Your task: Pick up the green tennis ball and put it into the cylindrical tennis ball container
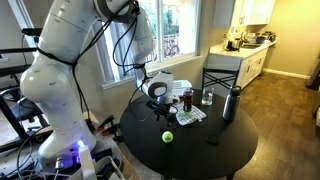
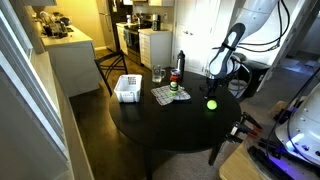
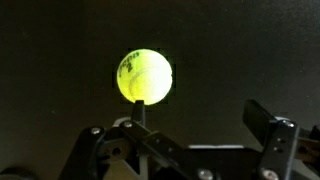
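Observation:
The green tennis ball [image 1: 167, 136] lies alone on the round black table [image 1: 195, 155], towards its front; it also shows in an exterior view [image 2: 211, 104]. In the wrist view the ball [image 3: 146, 76] sits just beyond my left finger. My gripper [image 3: 200, 118] [image 2: 216, 80] is open and empty, hanging above the table [image 2: 160, 130] a little behind the ball [image 1: 157, 101]. The dark reddish tennis ball container [image 1: 187, 100] stands upright near the table's middle, on a patterned cloth [image 2: 175, 84].
A tall dark grey bottle [image 1: 231, 103] and a clear glass [image 1: 208, 97] stand at the table's far side. A white basket [image 2: 127, 88] sits near one edge. A small black object [image 1: 212, 139] lies close to the ball. A chair [image 1: 222, 72] stands behind the table.

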Robot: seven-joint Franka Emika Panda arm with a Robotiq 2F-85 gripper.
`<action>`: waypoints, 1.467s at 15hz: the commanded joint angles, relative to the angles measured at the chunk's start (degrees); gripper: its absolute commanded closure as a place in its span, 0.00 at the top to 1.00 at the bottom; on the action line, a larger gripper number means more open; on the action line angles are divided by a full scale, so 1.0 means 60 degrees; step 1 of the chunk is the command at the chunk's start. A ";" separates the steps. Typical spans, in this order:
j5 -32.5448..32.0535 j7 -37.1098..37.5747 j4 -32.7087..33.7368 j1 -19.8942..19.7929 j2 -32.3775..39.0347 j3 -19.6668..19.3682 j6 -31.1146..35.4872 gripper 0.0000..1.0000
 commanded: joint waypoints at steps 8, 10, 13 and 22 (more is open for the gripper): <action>-0.0062 -0.0281 0.1102 -0.0052 0.1706 -0.0272 -0.0157 1.00; -0.0112 -0.0263 0.1331 0.0006 0.1835 -0.0342 -0.0235 1.00; -0.0137 -0.0244 0.1593 0.0004 0.1899 -0.0445 -0.0299 1.00; -0.0167 -0.0827 0.1268 -0.0190 0.0865 -0.0190 -0.0508 1.00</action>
